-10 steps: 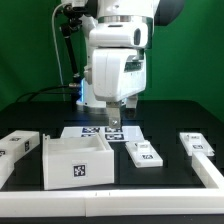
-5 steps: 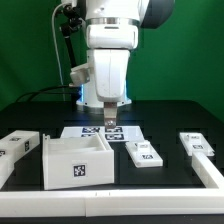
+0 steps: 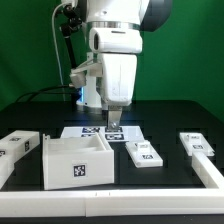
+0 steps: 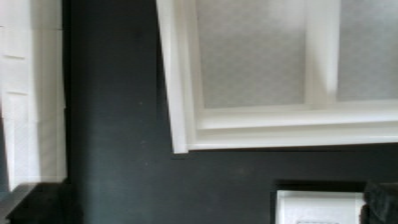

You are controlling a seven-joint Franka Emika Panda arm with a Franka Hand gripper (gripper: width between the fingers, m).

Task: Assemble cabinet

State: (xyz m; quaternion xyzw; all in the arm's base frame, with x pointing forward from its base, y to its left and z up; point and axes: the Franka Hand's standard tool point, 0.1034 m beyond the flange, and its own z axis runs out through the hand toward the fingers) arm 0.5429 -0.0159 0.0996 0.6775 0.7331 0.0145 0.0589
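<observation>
- Arm [image 3: 115, 65]: a second ago the wrist housing looked broad and slanted toward the right of the frame. Half a second ago it was narrower and upright.
- It now stands upright, slightly right of its half-second position, at centre frame.
- Gripper [image 3: 113, 122]: the tip moved slightly left at the half-second mark. It is now back slightly right, above the black table between the open box and the small white part.

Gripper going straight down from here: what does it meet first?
Probably the black table between the open box and the small white part.
</observation>
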